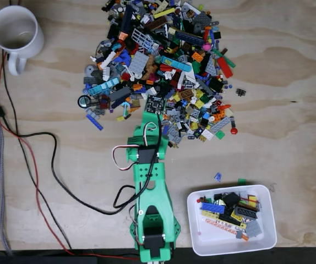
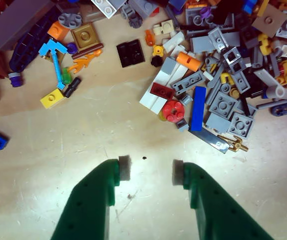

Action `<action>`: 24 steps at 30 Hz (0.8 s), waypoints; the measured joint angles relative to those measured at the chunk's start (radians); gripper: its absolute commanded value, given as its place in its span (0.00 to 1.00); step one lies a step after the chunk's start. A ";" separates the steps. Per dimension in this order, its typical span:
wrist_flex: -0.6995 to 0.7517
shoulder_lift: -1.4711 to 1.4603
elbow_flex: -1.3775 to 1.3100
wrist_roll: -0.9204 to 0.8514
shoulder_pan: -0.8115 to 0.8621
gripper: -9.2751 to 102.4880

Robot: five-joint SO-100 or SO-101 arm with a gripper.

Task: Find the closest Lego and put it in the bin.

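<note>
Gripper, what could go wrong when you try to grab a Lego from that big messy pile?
1. The gripper is open over bare table, and the nearest Legos lie packed and overlapping, so the fingers might pinch two at once or push some away.
2. Flat pieces like the blue bar could slip out.
3. The bin already holds a heap, and two bits lie just outside it, so a dropped Lego might bounce out.

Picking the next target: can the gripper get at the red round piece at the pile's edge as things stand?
Probably yes. In the wrist view the gripper is open and empty over bare wood, and the red round piece sits just ahead. A white plate and blue bar crowd its sides.
</note>
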 measured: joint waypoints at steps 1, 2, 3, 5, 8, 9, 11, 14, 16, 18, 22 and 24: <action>0.006 0.006 0.002 0.000 0.000 0.21; 0.023 0.028 0.012 0.008 0.000 0.21; 0.032 0.044 0.014 0.031 0.015 0.21; 0.041 0.063 0.018 0.064 0.052 0.21; 0.043 0.071 0.018 0.069 0.054 0.20; 0.043 0.072 0.018 0.072 0.055 0.20; 0.043 0.072 0.018 0.077 0.066 0.20; 0.043 0.072 0.018 0.075 0.064 0.20; 0.043 0.072 0.018 0.078 0.061 0.22; 0.043 0.063 0.018 0.107 0.064 0.22; 0.035 -0.046 0.017 0.212 0.097 0.23; 0.025 -0.097 0.018 0.258 0.118 0.23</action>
